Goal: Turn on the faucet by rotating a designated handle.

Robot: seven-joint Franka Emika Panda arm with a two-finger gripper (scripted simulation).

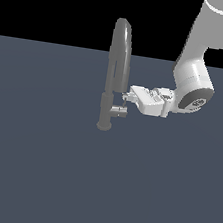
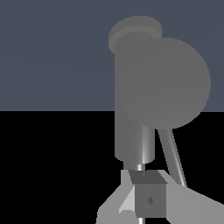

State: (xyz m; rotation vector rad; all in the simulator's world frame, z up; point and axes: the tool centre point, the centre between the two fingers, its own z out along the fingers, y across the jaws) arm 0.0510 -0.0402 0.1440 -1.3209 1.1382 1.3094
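The faucet (image 1: 118, 59) is a tall dull-grey tap with a round base (image 1: 103, 126) and a high arched spout. The handle (image 1: 119, 111) is a short silver stub jutting from the lower column toward the exterior view's right, with a thin lever rod rising from it. My gripper (image 1: 126, 98) reaches in from the right, level with the spout's tip, and its fingers touch the rod. In the wrist view the stub's round end (image 2: 164, 83) fills the middle, and the thin shiny rod (image 2: 139, 167) slants down behind my right-hand finger. The gripper (image 2: 139, 186) looks shut, with the rod outside its fingers.
The faucet stands alone on a flat dark blue-grey floor (image 1: 33, 172). My white arm (image 1: 194, 80) comes down from the upper right of the exterior view. The spout's down-curved end hangs just above my fingers.
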